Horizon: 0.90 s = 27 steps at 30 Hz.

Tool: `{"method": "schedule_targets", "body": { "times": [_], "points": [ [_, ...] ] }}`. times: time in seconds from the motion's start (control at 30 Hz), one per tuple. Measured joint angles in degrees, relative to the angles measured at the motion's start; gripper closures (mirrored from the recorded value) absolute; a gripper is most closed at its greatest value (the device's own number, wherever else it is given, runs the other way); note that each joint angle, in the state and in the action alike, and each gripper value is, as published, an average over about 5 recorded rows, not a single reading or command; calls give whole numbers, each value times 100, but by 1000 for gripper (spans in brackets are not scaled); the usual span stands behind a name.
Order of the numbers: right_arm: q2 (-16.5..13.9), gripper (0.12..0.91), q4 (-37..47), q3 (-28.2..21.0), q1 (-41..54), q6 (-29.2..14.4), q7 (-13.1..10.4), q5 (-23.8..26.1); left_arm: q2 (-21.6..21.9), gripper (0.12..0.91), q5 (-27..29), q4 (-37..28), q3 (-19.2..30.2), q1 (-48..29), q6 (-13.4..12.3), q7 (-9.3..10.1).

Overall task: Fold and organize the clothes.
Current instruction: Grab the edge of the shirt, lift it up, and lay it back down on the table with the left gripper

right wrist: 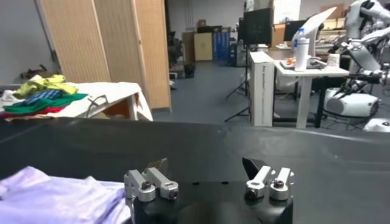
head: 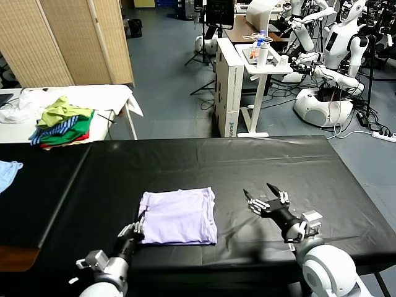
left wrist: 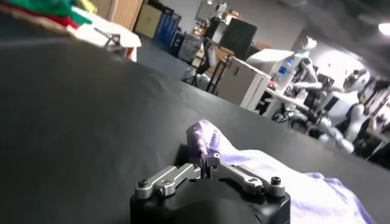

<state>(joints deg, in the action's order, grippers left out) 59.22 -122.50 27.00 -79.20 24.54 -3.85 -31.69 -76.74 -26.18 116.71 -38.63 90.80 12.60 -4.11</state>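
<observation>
Right gripper (right wrist: 208,173): fingers spread wide, nothing between them, high over the black table (right wrist: 256,149). Lavender T-shirt (right wrist: 58,198) lies flat on the table, its edge just beside one finger. Beyond the table: white side table (right wrist: 106,97) bearing a pile of clothes (right wrist: 39,97), a folding screen (right wrist: 116,45), a white cabinet (right wrist: 262,85), white robots (right wrist: 359,55).

Folded T-shirt (head: 179,216) on the table (head: 204,161), left hand (head: 137,226) at its near-left corner, right hand (head: 266,201) apart rightward.
</observation>
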Motion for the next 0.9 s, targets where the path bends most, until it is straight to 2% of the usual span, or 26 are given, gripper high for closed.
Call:
{"method": "schedule_targets", "body": {
  "times": [0.17, 0.37, 0.47, 0.57, 0.73, 0.9],
  "points": [
    [67, 118, 93, -63, 36, -6, -1, 53, 853, 855, -364, 132, -576, 252, -8, -16],
    [172, 118, 197, -174, 77, -22, -2, 99, 1790, 855, -679, 236, -1586, 855, -54, -30],
    [206, 118, 240, -230, 78, -54, 3, 135, 2148, 855, -771, 322, -2094, 1176, -3, 27],
    [222, 118, 258, -261, 58, -76, 8, 180, 2324, 855, -734, 470, -2427, 1367, 145, 148],
    [214, 118, 220, -222, -19, -77, 6, 228, 2173, 855, -704, 979, -2337, 1301, 540, 547],
    [227, 118, 145, -118, -170, -72, 3, 328, 1702, 855, -1001, 1717, -1524, 1000, 842, 899]
  ]
}}
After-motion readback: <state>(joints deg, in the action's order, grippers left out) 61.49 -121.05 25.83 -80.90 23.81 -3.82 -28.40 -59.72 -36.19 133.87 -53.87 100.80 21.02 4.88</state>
